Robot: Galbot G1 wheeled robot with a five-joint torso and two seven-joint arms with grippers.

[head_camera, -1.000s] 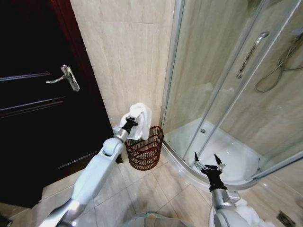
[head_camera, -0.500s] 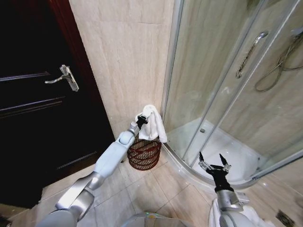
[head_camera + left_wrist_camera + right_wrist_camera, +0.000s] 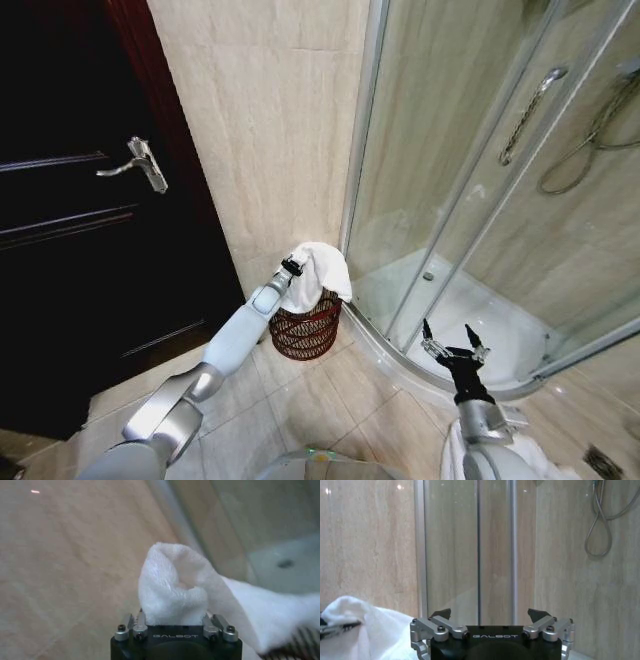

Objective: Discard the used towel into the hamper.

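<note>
Trouble could come if the towel (image 3: 320, 272) falls down the outside of the hamper (image 3: 305, 328), because part of it hangs over the rim by the shower glass (image 3: 470, 180). The hamper stands on the floor in the corner by the wall. The left arm reaches out long, and the left gripper (image 3: 291, 267) is opening to let go of the towel just above the hamper. The right gripper (image 3: 452, 349) waits low by the shower, fingers spread apart.
</note>
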